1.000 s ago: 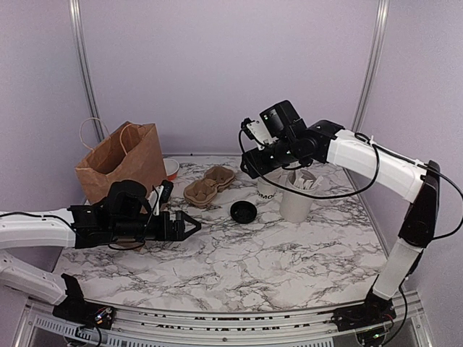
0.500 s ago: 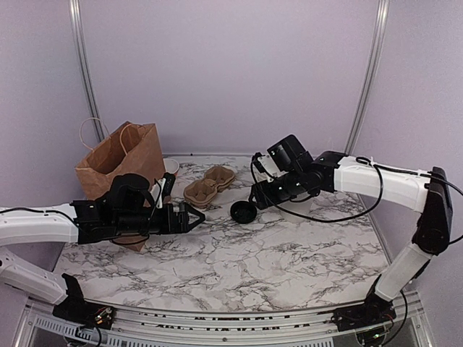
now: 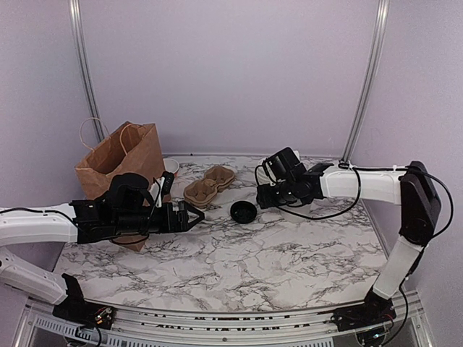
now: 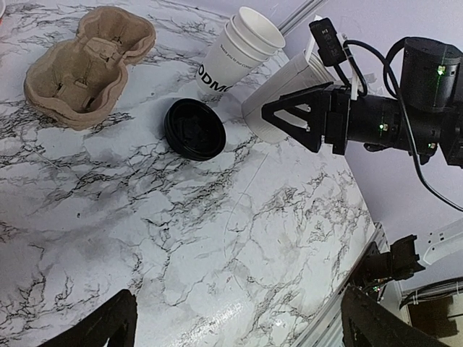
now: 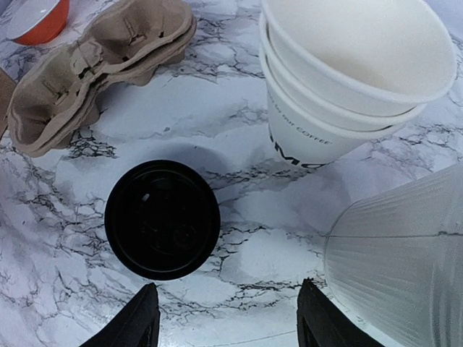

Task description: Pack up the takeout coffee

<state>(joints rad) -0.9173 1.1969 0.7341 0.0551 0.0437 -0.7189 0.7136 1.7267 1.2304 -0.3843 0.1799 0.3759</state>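
Note:
The takeout coffee cup, white with dark lettering, stands open-topped in a nested stack; in the top view my right arm hides it. Its round black lid lies apart on the marble. My right gripper is open and low over the table, with bare marble between its fingers. The lid is just ahead of its left finger and the cups are farther ahead. Left of the lid, my left gripper is wide open and holds nothing.
A ribbed white cup stands close to my right gripper's right finger. A brown pulp cup carrier lies behind the lid. A brown paper bag stands at the back left, with an orange-banded bowl beside it.
My right arm has come down from above the cups to just over the table near the lid. My left gripper has barely moved.

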